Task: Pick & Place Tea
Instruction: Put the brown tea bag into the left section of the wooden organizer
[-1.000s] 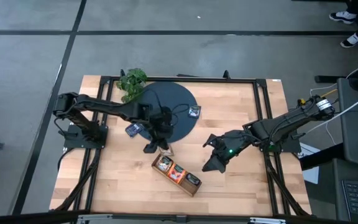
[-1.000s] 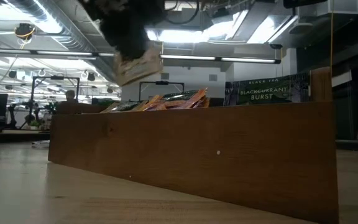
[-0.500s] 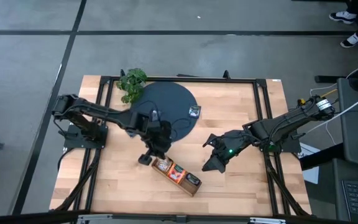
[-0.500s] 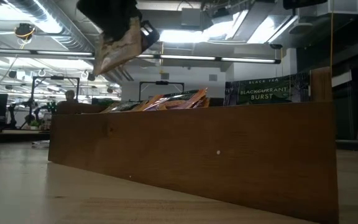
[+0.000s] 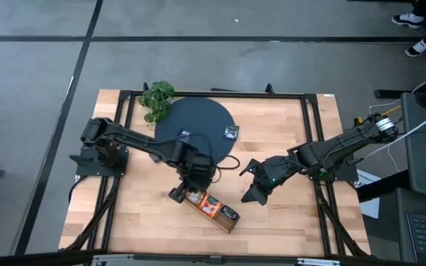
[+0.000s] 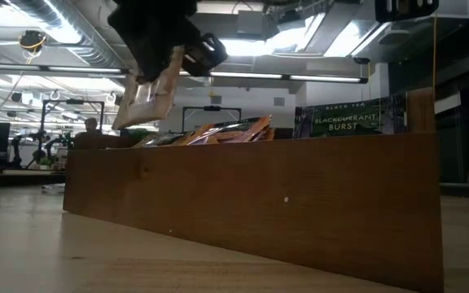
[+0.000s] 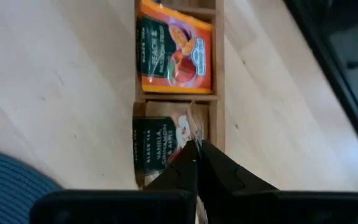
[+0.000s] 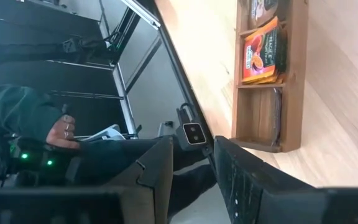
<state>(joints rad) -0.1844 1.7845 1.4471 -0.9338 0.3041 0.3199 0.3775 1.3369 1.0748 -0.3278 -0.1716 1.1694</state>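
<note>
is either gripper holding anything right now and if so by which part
The left gripper is shut on a beige tea bag, pinched at its top edge, hanging over the wooden tray. The right gripper is open and holds nothing.

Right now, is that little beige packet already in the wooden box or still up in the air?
In the air: the left gripper holds the beige sachet above the wooden tray.
</note>
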